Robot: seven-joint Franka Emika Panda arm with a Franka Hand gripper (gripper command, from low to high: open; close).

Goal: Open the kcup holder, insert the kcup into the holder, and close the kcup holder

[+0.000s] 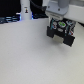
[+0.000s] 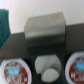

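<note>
The kcup holder (image 1: pixel 61 34) is a black boxy machine on the white table at the exterior view's right. In the wrist view it (image 2: pixel 45 29) shows a flat grey top and dark stepped panels; no round recess shows. My gripper (image 1: pixel 60 23) hangs just above the machine. It is shut on the kcup (image 1: pixel 61 22), whose whitish top shows between the fingers. In the wrist view the whitish kcup (image 2: pixel 47 67) sits between the two fingertips (image 2: pixel 15 71), and the gripper (image 2: pixel 46 71) holds it short of the machine.
A white bottle-like post (image 1: pixel 25 11) stands at the back, toward the exterior view's left. Dark objects (image 1: pixel 7 20) line the back edge at the left. A teal object (image 2: pixel 4 25) shows at the wrist view's border. The white table (image 1: pixel 30 55) spreads in front.
</note>
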